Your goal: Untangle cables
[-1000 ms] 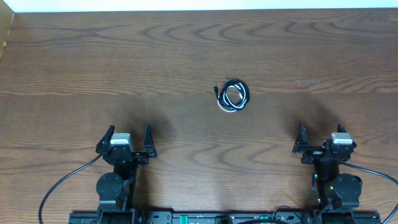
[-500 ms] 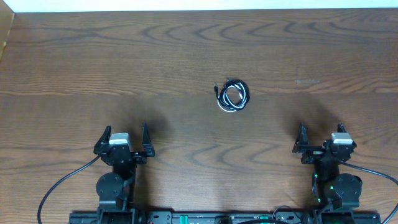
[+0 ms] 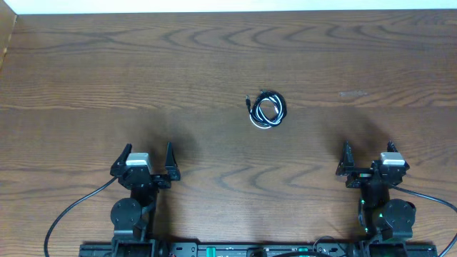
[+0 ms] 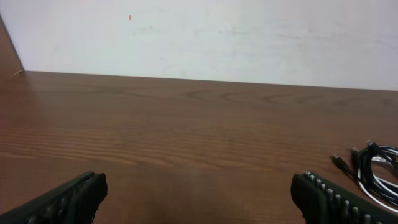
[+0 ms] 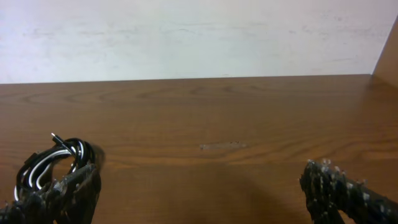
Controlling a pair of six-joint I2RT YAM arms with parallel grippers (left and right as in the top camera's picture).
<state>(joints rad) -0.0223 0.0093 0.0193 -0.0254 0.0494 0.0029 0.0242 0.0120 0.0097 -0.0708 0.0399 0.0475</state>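
Note:
The cables (image 3: pixel 268 109) lie as one small coil of black cords and a white cord on the brown wooden table, centre right. The coil also shows at the right edge of the left wrist view (image 4: pixel 373 169) and at the lower left of the right wrist view (image 5: pixel 53 163). My left gripper (image 3: pixel 146 156) is open and empty near the front edge, well left of the coil; its fingers show in the left wrist view (image 4: pixel 199 196). My right gripper (image 3: pixel 368 153) is open and empty at the front right; its fingers show in the right wrist view (image 5: pixel 205 186).
The wooden table (image 3: pixel 143 64) stretches back to a white wall (image 4: pixel 217 31). A thick black arm wire (image 3: pixel 68 214) loops at the front left, another (image 3: pixel 428 200) at the front right. A faint scuff (image 3: pixel 353 93) marks the table right of the coil.
The left gripper shifted slightly left and back again. The coil and the right arm have not moved.

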